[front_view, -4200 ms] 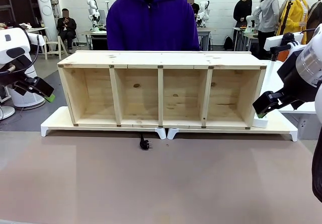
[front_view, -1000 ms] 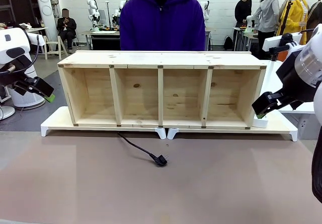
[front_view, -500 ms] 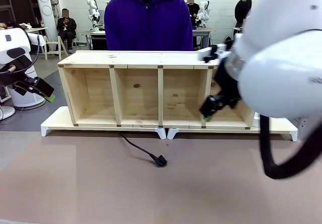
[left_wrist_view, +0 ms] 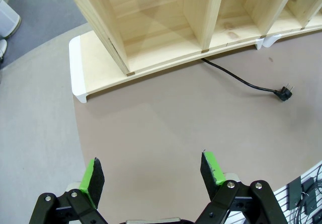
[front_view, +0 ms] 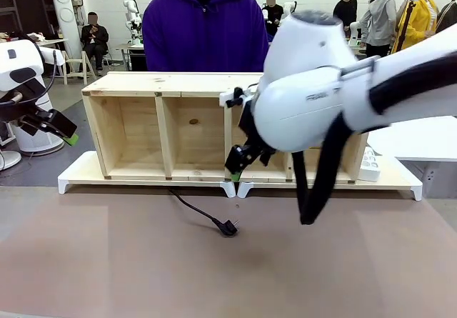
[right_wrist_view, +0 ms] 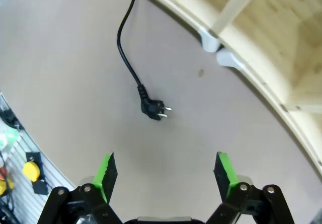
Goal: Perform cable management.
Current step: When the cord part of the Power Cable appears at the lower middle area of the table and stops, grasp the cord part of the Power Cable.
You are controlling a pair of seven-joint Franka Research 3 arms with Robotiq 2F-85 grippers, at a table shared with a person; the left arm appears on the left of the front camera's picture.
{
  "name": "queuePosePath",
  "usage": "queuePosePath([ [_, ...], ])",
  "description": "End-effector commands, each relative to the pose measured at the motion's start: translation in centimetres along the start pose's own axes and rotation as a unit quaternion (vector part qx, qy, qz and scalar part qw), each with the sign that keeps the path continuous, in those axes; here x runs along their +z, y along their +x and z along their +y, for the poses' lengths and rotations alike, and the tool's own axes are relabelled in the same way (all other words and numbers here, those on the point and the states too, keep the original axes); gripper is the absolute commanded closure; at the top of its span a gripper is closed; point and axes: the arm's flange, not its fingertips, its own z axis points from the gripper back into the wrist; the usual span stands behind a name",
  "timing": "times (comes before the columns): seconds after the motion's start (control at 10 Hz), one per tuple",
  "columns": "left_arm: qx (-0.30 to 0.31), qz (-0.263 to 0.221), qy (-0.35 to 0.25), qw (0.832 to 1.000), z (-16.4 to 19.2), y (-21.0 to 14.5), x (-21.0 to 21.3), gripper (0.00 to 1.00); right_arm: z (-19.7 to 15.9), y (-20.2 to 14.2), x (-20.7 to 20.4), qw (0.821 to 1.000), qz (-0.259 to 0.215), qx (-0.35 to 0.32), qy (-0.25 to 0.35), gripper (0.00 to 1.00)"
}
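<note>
Lying loose: 1 cable point(front_view: 189, 205), 1 plug point(front_view: 228, 226); 1 shelf point(front_view: 164, 83), 4 bays point(front_view: 194, 136).

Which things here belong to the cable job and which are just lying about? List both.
Job: cable; plug at its end; right gripper, open and facing the plug.
Lying about: shelf; base, pale wood with white feet, under the shelf; left gripper, open, off to the side.
</note>
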Motion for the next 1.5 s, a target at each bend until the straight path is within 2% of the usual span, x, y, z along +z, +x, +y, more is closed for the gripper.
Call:
queuePosePath([
  [0.0,0.006,0.001,0.001,1.000,0.1,0.0,-0.1,0.00,0.5,2.7,-3.3,0.999,0.048,0.007,-0.006,0.00],
  [0.4,0.006,0.001,0.001,1.000,0.1,0.0,-0.1,0.00,1.5,4.3,-7.4,0.995,0.089,0.028,0.030,0.00],
  [0.8,0.006,0.001,0.001,1.000,0.1,0.0,-0.1,0.00,1.6,4.7,-9.7,0.991,0.107,0.011,0.078,0.00],
  [1.0,0.006,0.001,0.001,1.000,0.1,0.0,-0.1,0.00,1.6,4.4,-9.7,0.993,0.100,0.011,0.056,0.00],
  [1.4,0.006,0.001,0.001,1.000,0.1,0.0,-0.1,0.00,1.6,4.4,-9.7,0.993,0.100,0.011,0.056,0.00],
])
